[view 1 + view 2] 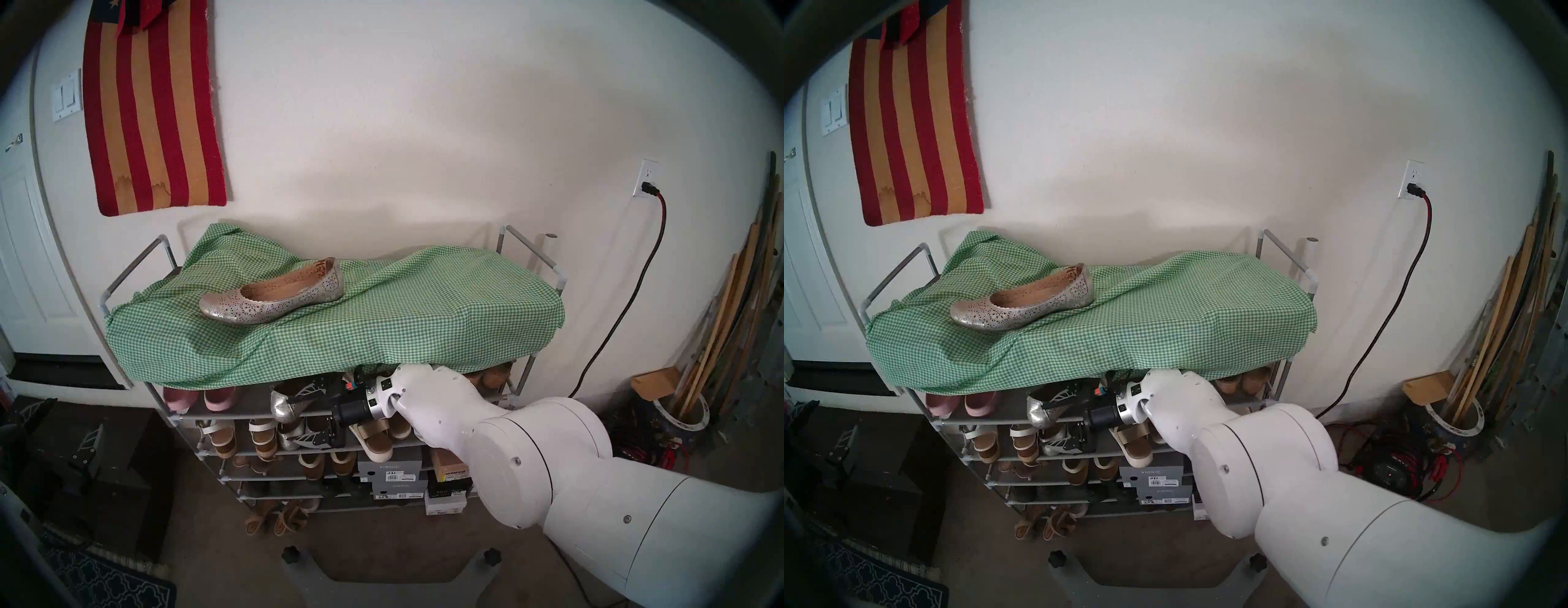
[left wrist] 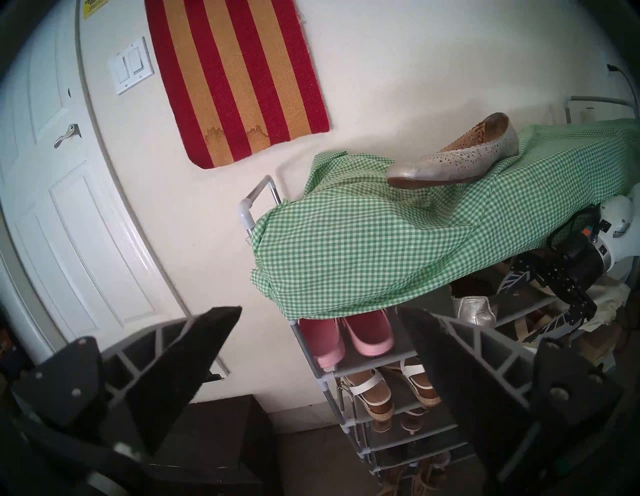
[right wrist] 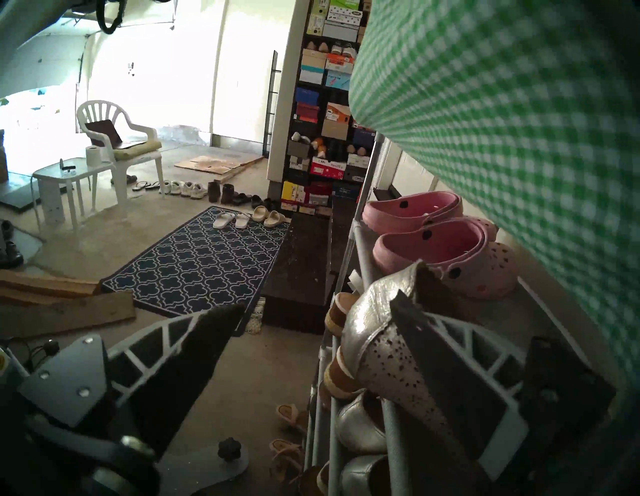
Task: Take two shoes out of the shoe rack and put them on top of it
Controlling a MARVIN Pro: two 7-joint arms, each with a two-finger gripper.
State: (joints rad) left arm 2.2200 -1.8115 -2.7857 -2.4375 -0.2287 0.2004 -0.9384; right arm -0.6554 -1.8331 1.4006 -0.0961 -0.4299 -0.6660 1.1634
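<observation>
One perforated metallic silver-gold flat [image 1: 271, 299] rests on the green-white gingham cloth [image 1: 382, 322] draping the grey tube shoe rack [image 1: 135, 263]. The right gripper [image 1: 292, 420] has its fingers spread wide around the second perforated flat [image 3: 388, 350] at the shelf edge; one finger lies against it. The left gripper [image 2: 318, 311] hangs released.

This is a home garage or entry room used for storing shoes. A bare concrete floor [image 3: 221, 398] carries a navy patterned rug [image 3: 197, 263] with sandals lined along it. A tall dark shelf [image 3: 325, 114] is stacked with shoe boxes, and a grey tube shoe rack [image 1: 297, 450] holds sandals and boxes against a white wall. A white panelled door [image 2: 52, 207], a light switch [image 2: 131, 65], a plastic lawn chair [image 3: 114, 138] and lumber [image 1: 729, 322] leaning in a corner complete it.
</observation>
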